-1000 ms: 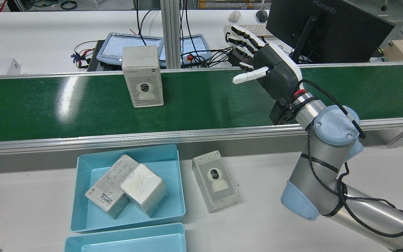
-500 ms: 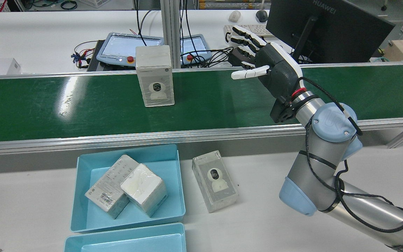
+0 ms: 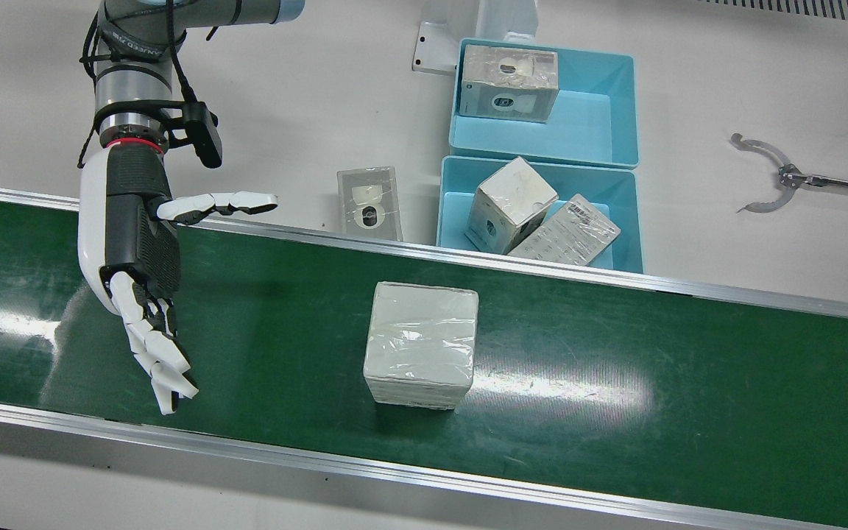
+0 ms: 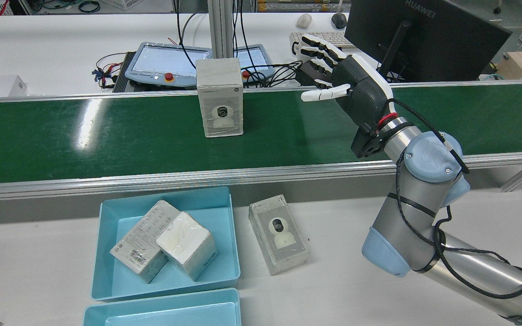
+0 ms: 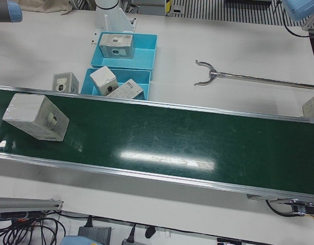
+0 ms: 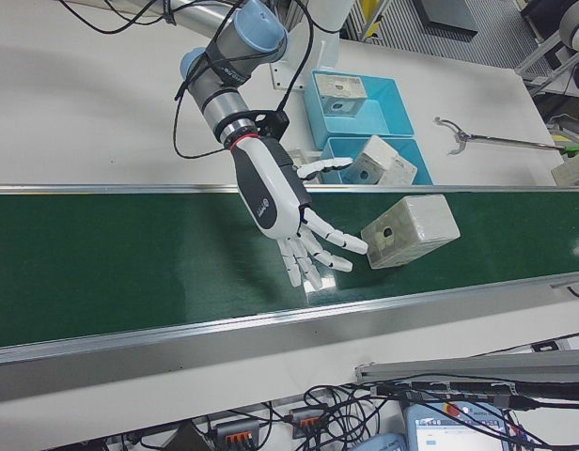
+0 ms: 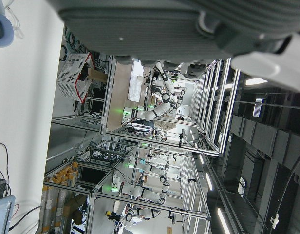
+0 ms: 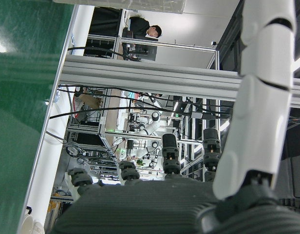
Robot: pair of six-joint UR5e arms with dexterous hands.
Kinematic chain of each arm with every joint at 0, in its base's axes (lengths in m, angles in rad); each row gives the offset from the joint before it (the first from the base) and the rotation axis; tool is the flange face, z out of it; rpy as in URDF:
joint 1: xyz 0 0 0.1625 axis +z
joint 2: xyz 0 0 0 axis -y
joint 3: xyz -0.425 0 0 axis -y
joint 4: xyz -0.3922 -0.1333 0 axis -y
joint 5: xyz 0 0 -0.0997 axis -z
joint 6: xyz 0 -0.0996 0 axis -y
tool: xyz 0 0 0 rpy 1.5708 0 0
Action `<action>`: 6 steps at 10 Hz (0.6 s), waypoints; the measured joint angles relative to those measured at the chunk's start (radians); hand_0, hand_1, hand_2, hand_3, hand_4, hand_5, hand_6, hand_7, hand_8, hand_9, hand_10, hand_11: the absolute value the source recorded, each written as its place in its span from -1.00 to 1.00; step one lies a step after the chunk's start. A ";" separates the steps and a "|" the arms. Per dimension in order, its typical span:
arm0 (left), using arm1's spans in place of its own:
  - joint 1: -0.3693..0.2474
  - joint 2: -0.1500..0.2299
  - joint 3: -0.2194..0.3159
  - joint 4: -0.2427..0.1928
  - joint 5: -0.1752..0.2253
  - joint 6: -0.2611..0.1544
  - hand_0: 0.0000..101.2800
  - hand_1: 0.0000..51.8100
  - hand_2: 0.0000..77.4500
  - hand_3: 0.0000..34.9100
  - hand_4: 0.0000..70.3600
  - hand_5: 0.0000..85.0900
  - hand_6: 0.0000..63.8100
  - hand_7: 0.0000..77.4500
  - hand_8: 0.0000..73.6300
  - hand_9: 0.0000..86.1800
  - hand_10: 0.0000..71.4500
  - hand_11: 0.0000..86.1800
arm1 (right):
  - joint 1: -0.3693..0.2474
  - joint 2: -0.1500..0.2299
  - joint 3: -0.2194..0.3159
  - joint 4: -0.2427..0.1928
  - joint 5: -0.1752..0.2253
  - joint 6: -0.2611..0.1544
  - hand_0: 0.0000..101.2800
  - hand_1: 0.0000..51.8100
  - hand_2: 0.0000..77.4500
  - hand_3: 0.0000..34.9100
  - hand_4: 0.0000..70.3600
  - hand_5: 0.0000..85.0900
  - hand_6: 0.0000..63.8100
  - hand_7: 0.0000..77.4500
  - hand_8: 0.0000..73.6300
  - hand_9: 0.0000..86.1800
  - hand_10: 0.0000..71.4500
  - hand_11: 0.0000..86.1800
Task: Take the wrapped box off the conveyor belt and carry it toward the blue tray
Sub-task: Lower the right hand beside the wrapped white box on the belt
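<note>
The wrapped box (image 4: pixel 220 97) stands upright on the green conveyor belt (image 4: pixel 107 136), its camera picture facing the robot; it also shows as box (image 3: pixel 421 353), box (image 5: pixel 35 117) and box (image 6: pixel 410 230). My right hand (image 4: pixel 351 86) hovers over the belt to the box's right in the rear view, open, fingers spread, clear of the box; the same hand (image 3: pixel 137 243) (image 6: pixel 280 202) holds nothing. The blue tray (image 4: pixel 166 192) (image 3: pixel 453 213) holds two wrapped boxes. The dark palm, fingertips and white thumb of my left hand (image 7: pixel 155 29) show.
A second blue tray (image 3: pixel 593 110) with one box sits beyond the first. Another wrapped box (image 4: pixel 279 233) (image 3: pixel 369 200) lies flat on the white table beside the tray. A metal grabber tool (image 3: pixel 777 177) lies on the table. Monitors and cables stand behind the belt.
The wrapped box has ridden the belt rightward in the rear view, closer to my right hand. The right hand keeps about the same height and stays open.
</note>
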 joint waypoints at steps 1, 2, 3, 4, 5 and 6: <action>0.000 0.000 0.000 0.000 0.000 0.000 -1.00 -1.00 -0.97 -1.00 -1.00 -0.99 -1.00 -0.99 -0.99 -1.00 -0.98 -1.00 | 0.001 0.000 -0.007 0.001 0.000 0.001 -0.09 -0.58 -0.72 0.74 -0.60 -0.68 -1.00 -0.42 -0.96 -0.82 -0.92 -0.89; 0.000 0.000 0.000 0.000 0.000 0.000 -1.00 -1.00 -0.97 -1.00 -1.00 -0.99 -1.00 -0.99 -0.99 -1.00 -0.98 -1.00 | 0.002 0.000 -0.014 0.001 0.000 0.002 -0.10 -0.58 -0.72 0.74 -0.60 -0.64 -1.00 -0.42 -0.96 -0.82 -0.92 -0.89; 0.000 0.000 0.000 0.000 0.000 0.000 -1.00 -1.00 -0.97 -1.00 -1.00 -0.99 -1.00 -0.99 -0.99 -1.00 -0.98 -1.00 | 0.003 0.001 -0.022 0.002 0.000 0.002 -0.10 -0.58 -0.72 0.73 -0.60 -0.64 -1.00 -0.42 -0.96 -0.82 -0.92 -0.89; 0.000 0.000 0.000 0.000 0.000 0.000 -1.00 -1.00 -0.97 -1.00 -1.00 -0.99 -1.00 -0.99 -0.99 -1.00 -0.98 -1.00 | 0.003 0.002 -0.031 0.004 0.000 0.002 -0.10 -0.58 -0.70 0.73 -0.60 -0.64 -1.00 -0.42 -0.96 -0.82 -0.92 -0.89; 0.000 0.000 0.000 0.000 0.000 0.000 -1.00 -1.00 -0.97 -1.00 -1.00 -0.99 -1.00 -0.99 -1.00 -0.99 -0.98 -1.00 | 0.004 0.004 -0.037 0.004 0.000 0.003 -0.10 -0.58 -0.70 0.73 -0.60 -0.62 -1.00 -0.42 -0.96 -0.82 -0.92 -0.89; 0.000 0.000 0.000 0.000 0.000 0.000 -1.00 -1.00 -0.97 -1.00 -1.00 -0.99 -1.00 -0.99 -1.00 -0.99 -0.98 -1.00 | 0.004 0.012 -0.045 0.005 0.000 0.002 -0.10 -0.58 -0.70 0.73 -0.60 -0.62 -1.00 -0.42 -0.96 -0.82 -0.92 -0.89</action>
